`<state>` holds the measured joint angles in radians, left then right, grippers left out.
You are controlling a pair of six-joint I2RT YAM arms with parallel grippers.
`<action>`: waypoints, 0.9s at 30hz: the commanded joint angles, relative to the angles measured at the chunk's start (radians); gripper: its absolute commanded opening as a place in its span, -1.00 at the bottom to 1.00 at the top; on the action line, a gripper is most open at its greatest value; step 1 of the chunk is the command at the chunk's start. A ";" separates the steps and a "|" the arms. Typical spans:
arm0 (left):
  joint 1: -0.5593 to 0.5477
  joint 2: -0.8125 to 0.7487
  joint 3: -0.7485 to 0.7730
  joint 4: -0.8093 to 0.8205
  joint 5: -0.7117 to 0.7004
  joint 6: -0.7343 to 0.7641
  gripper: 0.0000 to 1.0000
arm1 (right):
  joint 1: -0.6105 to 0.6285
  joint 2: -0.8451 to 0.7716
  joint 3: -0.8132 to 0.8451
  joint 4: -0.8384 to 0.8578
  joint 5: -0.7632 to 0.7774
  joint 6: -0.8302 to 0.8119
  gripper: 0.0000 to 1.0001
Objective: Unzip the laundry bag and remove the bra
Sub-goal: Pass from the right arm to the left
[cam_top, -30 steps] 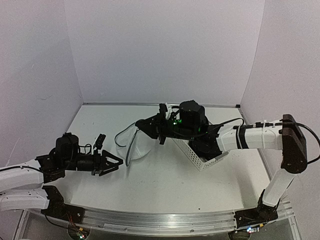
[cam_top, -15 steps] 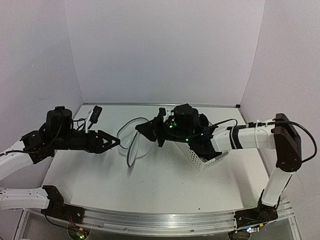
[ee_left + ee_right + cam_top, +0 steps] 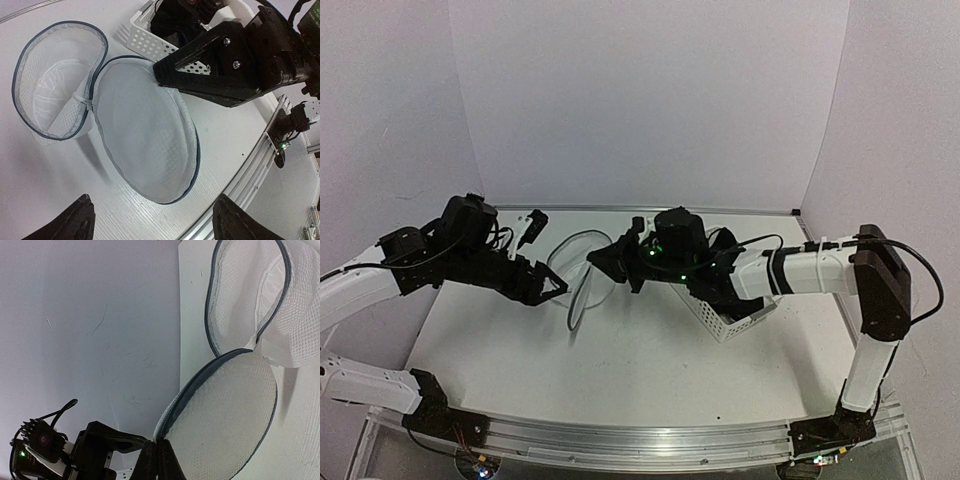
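The laundry bag is unzipped and gapes open; its inside looks empty. Its round lid panel hangs off one seam and shows in the right wrist view. My right gripper is shut on the lid's zipper rim and holds it up off the table. My left gripper is open and empty, hovering just left of the lid with its fingers wide apart. A dark mass, possibly the bra, lies in the basket, mostly hidden by the right arm.
A white perforated plastic basket stands right of the bag under the right arm and shows in the left wrist view. The table's metal front rail runs along its near edge. Walls close in the back and both sides.
My left arm has risen from the near left of the table and swung back toward the bag. My right gripper has moved slightly down, still holding the lid rim.
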<state>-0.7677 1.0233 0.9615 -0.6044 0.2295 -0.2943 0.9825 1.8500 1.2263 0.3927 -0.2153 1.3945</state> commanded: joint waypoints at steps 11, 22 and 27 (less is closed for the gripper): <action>-0.220 0.128 0.108 -0.052 -0.216 0.035 0.62 | 0.003 0.049 0.096 -0.004 0.019 -0.026 -1.00; -0.262 0.269 0.120 -0.059 -0.378 -0.014 0.47 | 0.008 0.040 0.091 -0.003 0.019 -0.026 -1.00; -0.264 0.292 0.120 -0.055 -0.406 -0.029 0.33 | 0.008 0.034 0.085 0.004 0.014 -0.025 -1.00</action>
<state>-1.0271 1.3140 1.0264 -0.6575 -0.1188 -0.3050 0.9836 1.9011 1.2762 0.3546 -0.2077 1.3838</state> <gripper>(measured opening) 0.691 0.025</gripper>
